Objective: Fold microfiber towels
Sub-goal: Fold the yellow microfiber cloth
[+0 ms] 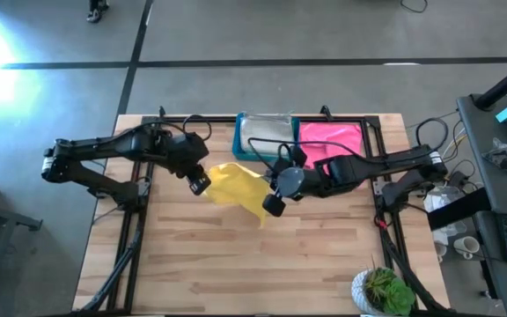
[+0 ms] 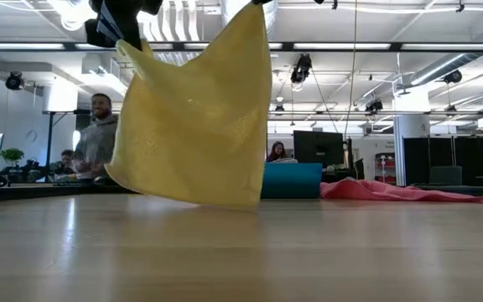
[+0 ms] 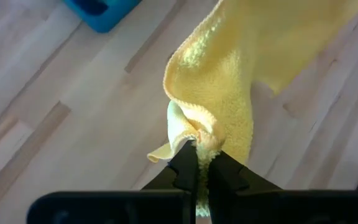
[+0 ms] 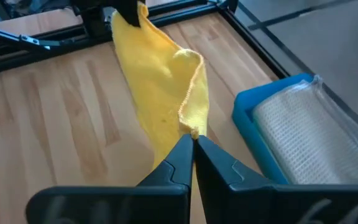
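Observation:
The yellow towel (image 1: 238,187) hangs in the air between my two grippers over the middle of the table. My left gripper (image 1: 200,184) is shut on its left corner, my right gripper (image 1: 273,206) on its right corner. In the low view the towel (image 2: 195,117) hangs down to just above the tabletop; whether its bottom touches, I cannot tell. A pink towel (image 1: 331,138) lies at the far right. A light grey towel (image 1: 265,132) lies in the blue bin (image 1: 240,141). My left gripper pinches a bunched corner of the yellow towel (image 3: 201,134) between its two fingertips. The cloth is lifted and slopes away toward the other arm. My right gripper pinches the towel's hemmed edge at a corner (image 4: 193,129) between its fingertips. The towel stretches from there to the left gripper, sagging a little.
The blue bin (image 4: 253,106) stands at the table's far edge beside the pink towel (image 2: 392,190). A potted plant (image 1: 384,291) stands at the near right corner. People sit in the room beyond the table (image 2: 99,134). Bare wood lies toward the near edge.

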Controlling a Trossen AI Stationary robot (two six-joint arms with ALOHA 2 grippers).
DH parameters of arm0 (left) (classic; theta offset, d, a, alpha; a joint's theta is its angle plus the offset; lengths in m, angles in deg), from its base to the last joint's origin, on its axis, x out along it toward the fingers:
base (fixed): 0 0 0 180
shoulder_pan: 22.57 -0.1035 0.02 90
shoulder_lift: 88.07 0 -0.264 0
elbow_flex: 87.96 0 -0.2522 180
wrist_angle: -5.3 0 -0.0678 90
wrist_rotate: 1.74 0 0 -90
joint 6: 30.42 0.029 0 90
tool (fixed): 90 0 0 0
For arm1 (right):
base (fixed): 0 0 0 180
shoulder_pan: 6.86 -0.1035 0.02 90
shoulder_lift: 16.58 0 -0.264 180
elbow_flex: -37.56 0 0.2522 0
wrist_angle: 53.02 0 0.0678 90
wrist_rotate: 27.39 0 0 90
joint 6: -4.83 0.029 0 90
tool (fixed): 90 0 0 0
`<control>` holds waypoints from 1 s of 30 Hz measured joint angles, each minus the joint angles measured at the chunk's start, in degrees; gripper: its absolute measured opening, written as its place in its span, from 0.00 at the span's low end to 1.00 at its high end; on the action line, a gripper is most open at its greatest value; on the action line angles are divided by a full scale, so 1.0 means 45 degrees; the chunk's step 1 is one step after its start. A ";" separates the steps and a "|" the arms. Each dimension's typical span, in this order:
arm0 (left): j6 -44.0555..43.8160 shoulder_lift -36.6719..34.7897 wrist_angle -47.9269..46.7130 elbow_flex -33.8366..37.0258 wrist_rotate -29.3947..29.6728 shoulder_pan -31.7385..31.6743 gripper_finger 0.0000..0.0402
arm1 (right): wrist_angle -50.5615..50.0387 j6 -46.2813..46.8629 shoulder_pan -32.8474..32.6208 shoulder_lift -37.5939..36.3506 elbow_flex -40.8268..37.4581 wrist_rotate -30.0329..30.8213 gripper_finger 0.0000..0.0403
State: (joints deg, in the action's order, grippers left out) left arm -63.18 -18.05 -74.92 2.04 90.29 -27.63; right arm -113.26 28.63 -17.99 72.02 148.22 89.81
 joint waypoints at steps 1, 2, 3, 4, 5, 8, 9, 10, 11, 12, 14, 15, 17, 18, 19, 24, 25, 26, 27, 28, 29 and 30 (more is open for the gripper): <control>0.0113 0.0055 0.0110 -0.0001 0.0003 0.0000 0.00 | 0.0005 -0.0137 0.0000 -0.0055 0.0000 0.0005 0.02; 0.0231 0.0108 0.0176 0.0001 0.0001 0.0000 0.00 | 0.0005 -0.0187 0.0000 -0.0128 0.0000 0.0005 0.02; 0.0377 0.0210 0.0229 0.0025 0.0006 0.0000 0.01 | 0.0004 -0.0225 0.0000 -0.0197 0.0000 0.0000 0.02; 0.0425 0.0292 0.0297 0.0043 0.0003 0.0000 0.02 | 0.0000 -0.0257 0.0000 -0.0255 0.0005 0.0000 0.02; 0.0455 0.0361 0.0387 0.0071 0.0006 0.0000 0.03 | -0.0012 -0.0277 0.0000 -0.0322 0.0005 -0.0005 0.02; 0.0587 0.0627 0.0399 0.0111 0.0011 0.0000 0.09 | -0.0167 -0.0340 0.0000 -0.0505 0.0005 -0.0034 0.02; 0.0745 0.0723 0.0396 0.0118 0.0011 0.0000 0.11 | -0.0280 -0.0345 0.0000 -0.0555 0.0005 -0.0031 0.02; 0.0813 0.0829 0.0405 0.0120 0.0011 0.0000 0.14 | -0.0422 -0.0347 0.0000 -0.0633 0.0010 -0.0032 0.02; 0.0813 0.0920 0.0400 0.0120 0.0011 -0.0005 0.16 | -0.0555 -0.0343 0.0000 -0.0685 0.0013 -0.0032 0.02; 0.0813 0.1023 0.0386 0.0102 0.0007 -0.0009 0.19 | -0.0661 -0.0343 0.0000 -0.0713 0.0024 -0.0029 0.02; 0.0816 0.1154 0.0427 0.0050 -0.0002 -0.0019 0.24 | -0.0846 -0.0343 0.0000 -0.0745 0.0024 -0.0047 0.02; 0.0886 0.1222 0.0441 0.0033 0.0000 -0.0019 0.26 | -0.0902 -0.0343 0.0000 -0.0748 0.0024 -0.0106 0.02; 0.1507 0.1249 0.0652 0.0027 -0.0026 -0.0024 0.30 | -0.1016 -0.0347 0.0000 -0.0748 0.0024 -0.0187 0.02; 0.1943 0.1249 0.0832 0.0027 -0.0033 -0.0024 0.32 | -0.1025 -0.0387 0.0000 -0.0748 0.0024 -0.0297 0.02; 0.2419 0.1249 0.1034 0.0027 -0.0038 -0.0024 0.33 | -0.1021 -0.0440 0.0000 -0.0748 0.0024 -0.0401 0.02; 0.4831 0.1242 0.2796 0.0027 -0.0050 -0.0024 0.35 | -0.1019 -0.0830 0.0000 -0.0748 0.0024 -0.0785 0.02; 0.5134 0.1239 0.3309 0.0027 -0.0052 -0.0024 0.35 | -0.1015 -0.0868 0.0000 -0.0748 0.0024 -0.0816 0.02; 0.5369 0.1258 0.3831 0.0027 -0.0052 -0.0024 0.35 | -0.1015 -0.0882 0.0000 -0.0748 0.0024 -0.0816 0.02; 0.5432 0.1291 0.4349 0.0033 -0.0052 -0.0024 0.35 | -0.1011 -0.0882 0.0000 -0.0748 0.0024 -0.0825 0.02; 0.5462 0.1332 0.4834 0.0039 -0.0053 -0.0024 0.35 | -0.1010 -0.0882 0.0000 -0.0748 0.0024 -0.0828 0.02; 0.5470 0.1391 0.5306 0.0052 -0.0053 -0.0024 0.35 | -0.1010 -0.0885 0.0000 -0.0748 0.0024 -0.0841 0.02; 0.5470 0.1461 0.5758 0.0056 -0.0063 -0.0019 0.35 | -0.1003 -0.0887 0.0001 -0.0748 0.0024 -0.0868 0.02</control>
State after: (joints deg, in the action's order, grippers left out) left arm -38.56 -11.48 -49.01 2.29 90.01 -27.71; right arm -117.77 24.64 -17.99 68.65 148.33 85.91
